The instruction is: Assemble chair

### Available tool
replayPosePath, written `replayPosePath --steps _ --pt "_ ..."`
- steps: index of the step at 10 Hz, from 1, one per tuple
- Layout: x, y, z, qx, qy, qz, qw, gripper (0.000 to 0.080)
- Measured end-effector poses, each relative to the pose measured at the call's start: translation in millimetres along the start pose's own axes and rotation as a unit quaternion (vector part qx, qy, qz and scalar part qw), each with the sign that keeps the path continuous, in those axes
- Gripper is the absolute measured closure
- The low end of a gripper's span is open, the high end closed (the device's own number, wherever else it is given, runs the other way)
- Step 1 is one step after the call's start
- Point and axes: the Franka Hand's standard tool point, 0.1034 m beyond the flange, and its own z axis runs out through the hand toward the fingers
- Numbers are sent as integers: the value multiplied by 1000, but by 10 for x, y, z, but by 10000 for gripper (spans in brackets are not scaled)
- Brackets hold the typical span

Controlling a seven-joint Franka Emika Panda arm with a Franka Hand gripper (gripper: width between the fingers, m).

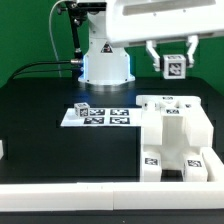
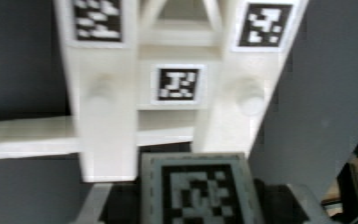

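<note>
The partly built white chair (image 1: 175, 140) stands on the black table at the exterior view's right, with tags on its top and front. My gripper (image 1: 174, 61) hangs high above it, near the chair's back edge, shut on a small white chair piece (image 1: 175, 70) with a tag on its face. In the wrist view the held piece (image 2: 197, 190) sits between my gripper's (image 2: 197, 205) fingers (image 2: 98, 203). The chair's tagged uprights (image 2: 176, 85) lie below it. A small tagged block (image 1: 83, 108) sits at the marker board's left end.
The marker board (image 1: 108, 117) lies flat at the table's middle. The robot's base (image 1: 105, 62) stands behind it. A white raised border (image 1: 60, 190) runs along the table's front edge. Black cables trail at the back left.
</note>
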Motion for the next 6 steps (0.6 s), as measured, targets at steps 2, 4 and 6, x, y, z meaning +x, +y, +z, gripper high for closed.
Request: replayPosePath --steps 2,4,6 --pt "-7 57 24 -3 6 -15 1000 517" --pt "-27 27 42 -3 6 -14 1000 517" --pt "-136 -189 134 5 3 -17 1000 516"
